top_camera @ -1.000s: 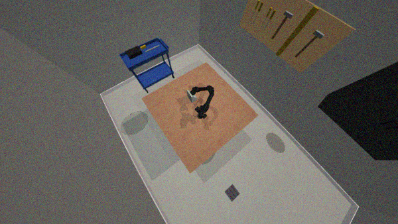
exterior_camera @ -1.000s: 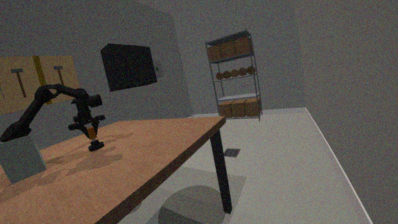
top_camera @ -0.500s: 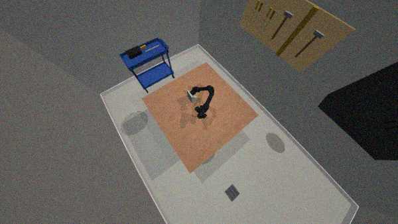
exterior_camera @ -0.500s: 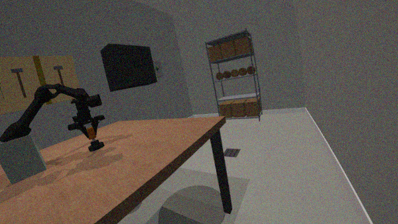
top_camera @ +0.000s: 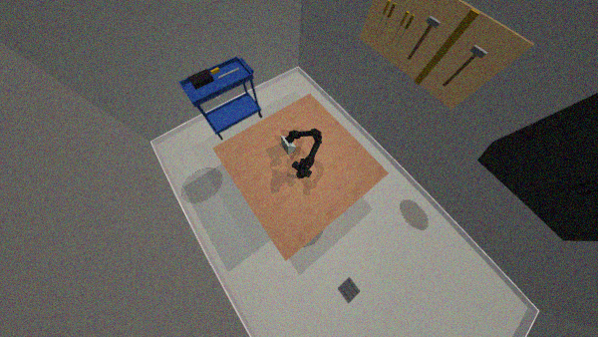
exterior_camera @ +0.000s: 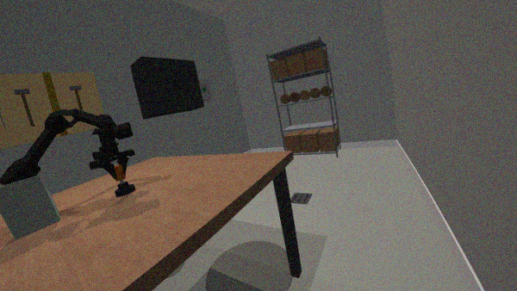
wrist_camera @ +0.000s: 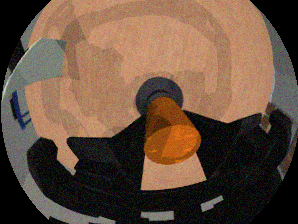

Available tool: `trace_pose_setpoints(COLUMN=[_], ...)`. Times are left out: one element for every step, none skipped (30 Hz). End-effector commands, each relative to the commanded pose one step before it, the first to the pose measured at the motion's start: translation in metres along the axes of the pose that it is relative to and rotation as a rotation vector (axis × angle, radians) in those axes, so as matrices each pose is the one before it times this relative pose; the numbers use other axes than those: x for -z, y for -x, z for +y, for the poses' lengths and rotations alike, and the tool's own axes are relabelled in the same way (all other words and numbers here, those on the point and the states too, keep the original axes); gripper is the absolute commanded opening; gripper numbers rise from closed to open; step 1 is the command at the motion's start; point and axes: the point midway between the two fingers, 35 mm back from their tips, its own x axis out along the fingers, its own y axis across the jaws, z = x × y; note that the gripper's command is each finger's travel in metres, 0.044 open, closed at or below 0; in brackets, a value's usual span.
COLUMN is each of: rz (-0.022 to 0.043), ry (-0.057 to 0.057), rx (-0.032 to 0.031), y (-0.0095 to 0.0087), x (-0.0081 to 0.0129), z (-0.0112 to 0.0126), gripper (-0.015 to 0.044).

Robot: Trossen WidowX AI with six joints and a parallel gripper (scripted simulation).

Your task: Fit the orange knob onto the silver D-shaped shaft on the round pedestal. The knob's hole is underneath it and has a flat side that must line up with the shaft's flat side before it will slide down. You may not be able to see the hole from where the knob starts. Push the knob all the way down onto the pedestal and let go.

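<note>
Near the left side of the exterior view, I am seeing the orange knob [exterior_camera: 119, 171] hanging just over the round pedestal [exterior_camera: 125, 188] on the wooden table [exterior_camera: 181, 202]. Its long side is standing up and down, with its bottom end pointing at the pedestal. I cannot tell if the two are touching. I am holding the knob in the gripper [exterior_camera: 115, 167], with the fingers partway apart and squeezed tight on it. At the middle of the wrist view, the knob [wrist_camera: 172, 132] is pointing away from the camera toward the dark pedestal [wrist_camera: 158, 91], covering its middle. I cannot see the silver shaft.
</note>
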Motion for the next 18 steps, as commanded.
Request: trace_pose_setpoints(rz=[0.00060, -0.00001, -0.00001, 0.00002, 0.00000, 0.00000, 0.00000, -0.00002, 0.00000, 0.00000, 0.00000, 0.00000, 0.00000, 0.00000, 0.00000, 0.00003, 0.00005, 0.00001], ry=[0.0116, 0.0000, 0.0000, 0.0000, 0.0000, 0.0000, 0.0000, 0.0000, 0.0000, 0.0000, 0.0000, 0.0000, 0.0000, 0.0000, 0.0000, 0.0000, 0.0000, 0.0000], rx=[0.00097, 0.00000, 0.00000, -0.00001, 0.00000, -0.00001, 0.00000, 0.00001, 0.00000, 0.00000, 0.00000, 0.00000, 0.00000, 0.00000, 0.00000, -0.00002, -0.00003, 0.00000], y=[-0.00121, -0.00028, -0.00027, 0.00065, 0.00000, 0.00000, 0.00000, -0.00049, 0.00000, 0.00000, 0.00000, 0.00000, 0.00000, 0.00000, 0.00000, 0.00118, 0.00167, 0.00058], x=[0.00015, -0.00007, -0.00007, 0.00000, 0.00000, -0.00011, 0.00000, -0.00012, 0.00000, -0.00011, 0.00000, 0.00000, 0.00000, 0.00000, 0.00000, -0.00013, -0.00022, -0.00007], z=[0.00014, 0.00005, 0.00002, 0.00000, 0.00000, 0.00012, 0.00000, 0.00009, 0.00000, 0.00012, 0.00000, 0.00000, 0.00000, 0.00000, 0.00000, -0.00010, -0.00022, -0.00025], gripper=[0.0000, 0.0000, 0.0000, 0.0000, 0.0000, 0.0000, 0.0000, 0.0000, 0.0000, 0.0000, 0.0000, 0.0000, 0.0000, 0.0000, 0.0000, 0.0000, 0.0000, 0.0000])
